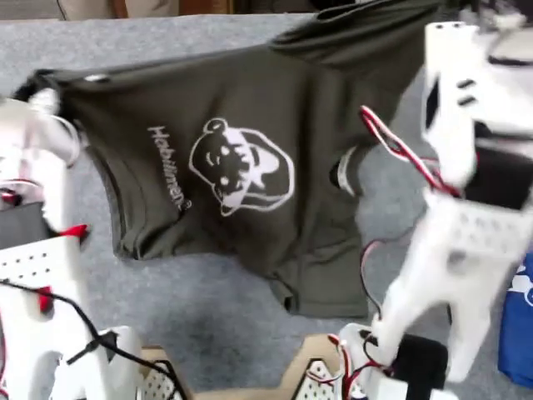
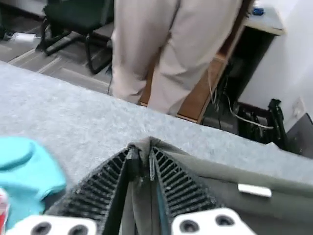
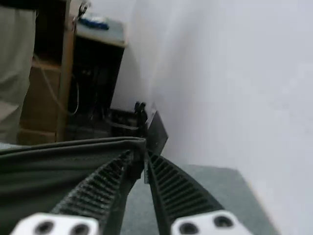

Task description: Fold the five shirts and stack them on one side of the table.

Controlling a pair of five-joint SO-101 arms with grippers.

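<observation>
Left gripper (image 2: 142,155): jaws narrow, clamped on one top corner of the shirt (image 1: 166,100), with fabric pinched between the ribbed pads (image 2: 171,183). Right gripper (image 3: 143,157): same, jaws nearly closed on the opposite top corner, and the hem runs out sideways from the tips. So two grippers, both holding one shirt.

The shirt is dark olive with one white bear-face print (image 1: 241,167) and a line of white lettering beside it. It hangs stretched between my two arms. The top edge is lifted and roughly taut, and the lower part drapes down onto the grey tabletop (image 1: 208,292). One sleeve is bunched at the low corner near the middle of the tabletop. There is one small white label (image 2: 254,190) on the fabric just beside my left gripper.

Other fabric in view, three pieces:
- One blue cloth (image 1: 518,329) lies at the tabletop edge on my right side, apart from the olive shirt.
- One cyan cloth (image 2: 24,171) lies on the tabletop near my left gripper, not touching it.
- One red cloth, only partly in view, lies beside the cyan one.

Can't tell whether any is a shirt or folded. Total counted: four pieces, only the olive one held.
</observation>
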